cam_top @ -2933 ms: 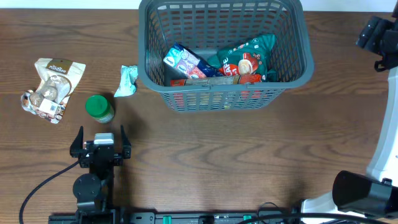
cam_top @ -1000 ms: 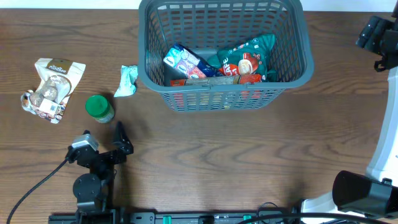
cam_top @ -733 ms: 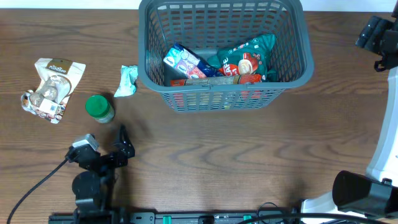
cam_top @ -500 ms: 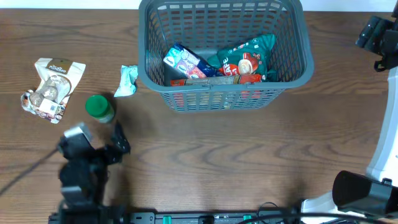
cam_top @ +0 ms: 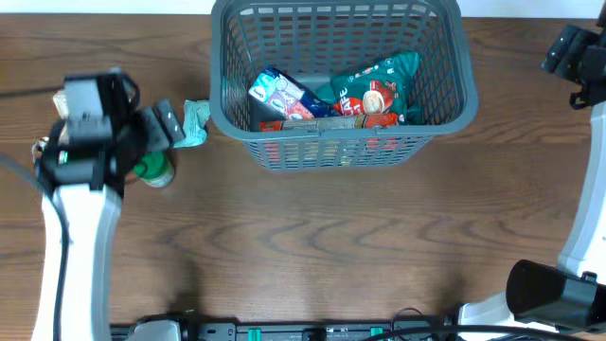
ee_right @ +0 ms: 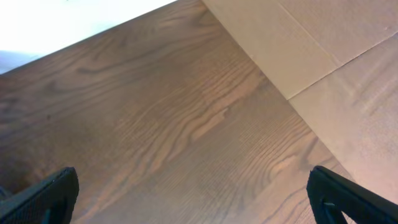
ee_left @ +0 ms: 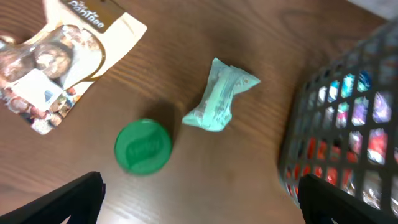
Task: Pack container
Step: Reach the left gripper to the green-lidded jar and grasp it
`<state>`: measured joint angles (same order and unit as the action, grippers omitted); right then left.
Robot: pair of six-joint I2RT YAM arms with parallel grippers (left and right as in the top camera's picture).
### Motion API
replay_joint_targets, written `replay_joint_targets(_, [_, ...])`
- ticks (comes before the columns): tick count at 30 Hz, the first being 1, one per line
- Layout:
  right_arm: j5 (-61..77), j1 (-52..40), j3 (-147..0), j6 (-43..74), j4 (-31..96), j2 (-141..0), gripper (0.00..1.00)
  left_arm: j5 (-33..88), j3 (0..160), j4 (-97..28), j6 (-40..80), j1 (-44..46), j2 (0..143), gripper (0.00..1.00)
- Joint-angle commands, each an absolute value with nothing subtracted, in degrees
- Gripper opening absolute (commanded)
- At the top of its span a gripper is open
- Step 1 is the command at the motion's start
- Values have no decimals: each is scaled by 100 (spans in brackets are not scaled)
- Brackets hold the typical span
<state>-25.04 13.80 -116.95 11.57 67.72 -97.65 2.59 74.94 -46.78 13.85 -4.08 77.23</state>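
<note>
The desk (cam_top: 331,237) is dark brown wood with a clear grain. The container (cam_top: 336,133) stands on it at the far middle, its solid bottom flat on the wood. A small mint-green packet (ee_left: 219,96) lies just beside the container's left wall, not touching it. Near the packet stands a green-lidded jar (ee_left: 142,147), upright, lid up. Further left a crumpled beige snack pouch (ee_left: 62,56) lies flat, apart from the jar

Overhead and left wrist: container (cam_top: 284,142) (ee_left: 348,118) in common
</note>
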Motion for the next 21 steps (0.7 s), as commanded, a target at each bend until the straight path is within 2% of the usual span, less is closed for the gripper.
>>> replay_joint_targets(1, [-2521,1428,-11780,1238,6772,-9666,99,191,7693,-4696,1262,-460,7994,99])
replay_joint_targets(7, [-2521,1428,-11780,1238,6772,-9666,99,189,7693,-4727,954,-622,8093,99])
replay_joint_targets(12, [-2521,1428,-11780,1238,6772,-9666,99,200,7693,-5048,1839,-1120,8254,99])
replay_joint_targets(21, [-2521,1428,-11780,1238,6772,-9666,99,687,7693,-5277,1852,-1535,9185,99])
